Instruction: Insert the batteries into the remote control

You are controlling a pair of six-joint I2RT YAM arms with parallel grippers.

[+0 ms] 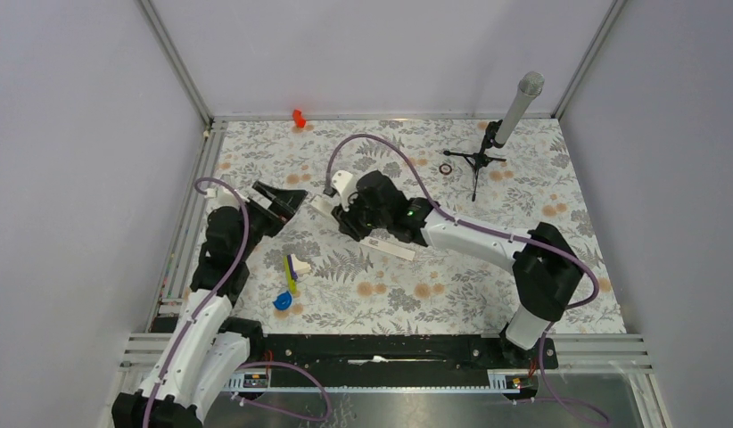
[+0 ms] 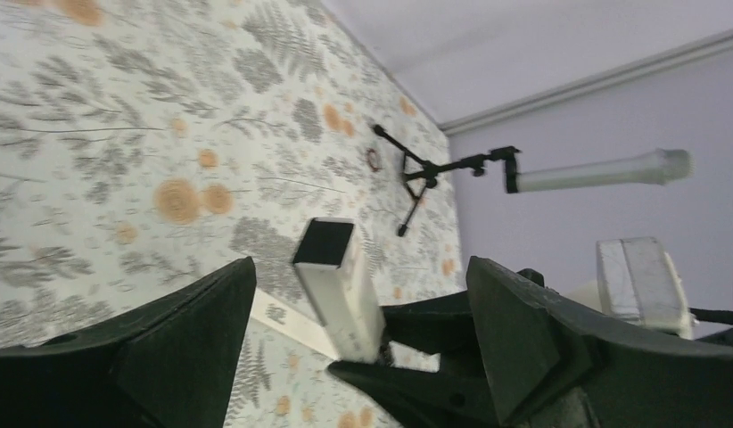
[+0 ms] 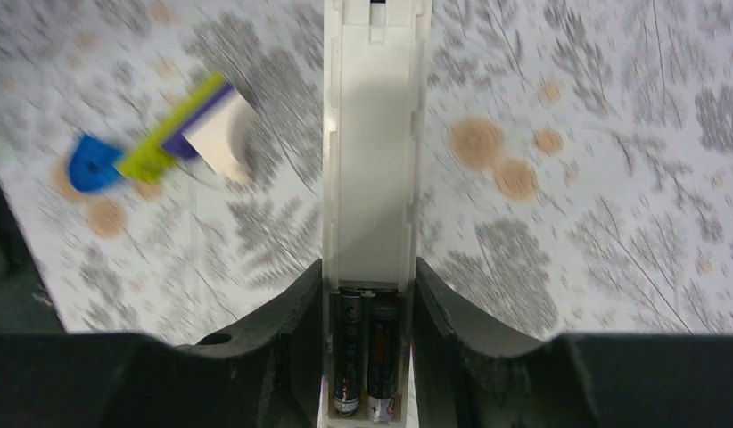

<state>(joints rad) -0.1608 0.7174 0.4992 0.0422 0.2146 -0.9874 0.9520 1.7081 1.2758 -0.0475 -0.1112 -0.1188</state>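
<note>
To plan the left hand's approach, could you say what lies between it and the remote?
Only bare table lies between the left hand and the remote, in the top view.

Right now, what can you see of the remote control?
The remote control is a slim white bar, plastic by the look, clamped by its sides in the right gripper. Its back is uncovered, and two batteries sit side by side in the bay. Its dark end faces the open left gripper, which isn't touching it.

My right end effector [image 3: 370,275] held the white remote control [image 3: 372,178], back open, two dark batteries [image 3: 350,352] seated side by side.
</note>
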